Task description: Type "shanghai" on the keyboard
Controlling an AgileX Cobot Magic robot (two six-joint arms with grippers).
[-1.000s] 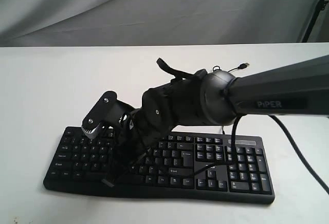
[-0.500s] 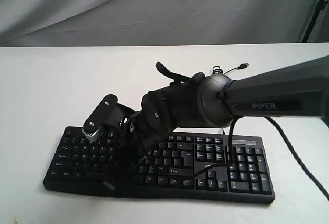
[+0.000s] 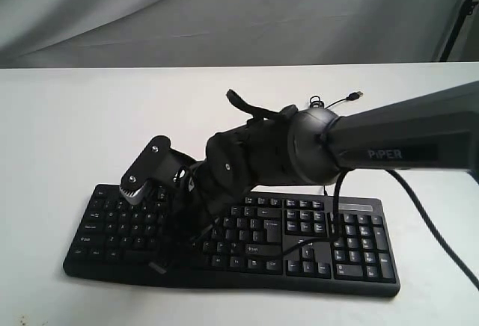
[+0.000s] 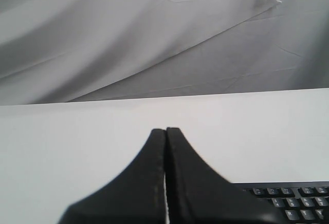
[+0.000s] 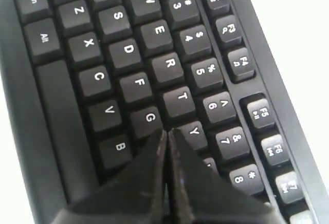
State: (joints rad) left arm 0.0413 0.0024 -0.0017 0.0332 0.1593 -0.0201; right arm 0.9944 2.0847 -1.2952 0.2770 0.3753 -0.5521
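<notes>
The black keyboard point(image 3: 352, 251) with white legends lies along the front of the white table. My right arm point(image 3: 254, 161) reaches across from the right and bends down over the keyboard's left half. In the right wrist view the keyboard point(image 5: 128, 54) fills the frame. There the right gripper point(image 5: 167, 131) is shut and empty, its tips just over the letter keys between G point(image 5: 150, 117) and Y point(image 5: 194, 130). My left gripper point(image 4: 165, 130) is shut and empty too, above bare table, with a corner of the keyboard point(image 4: 303, 198) beside it. The exterior view does not show the left gripper.
The keyboard's thin cable ends in a USB plug point(image 3: 358, 94) on the table behind the arm. A black cable of the arm point(image 3: 337, 206) hangs over the number pad side. A grey cloth point(image 3: 224, 12) backs the table, and a dark stand point(image 3: 458, 12) is at far right.
The right arm's wrist has shifted slightly down over the keyboard's left half, then held there. The gripper stays shut.
</notes>
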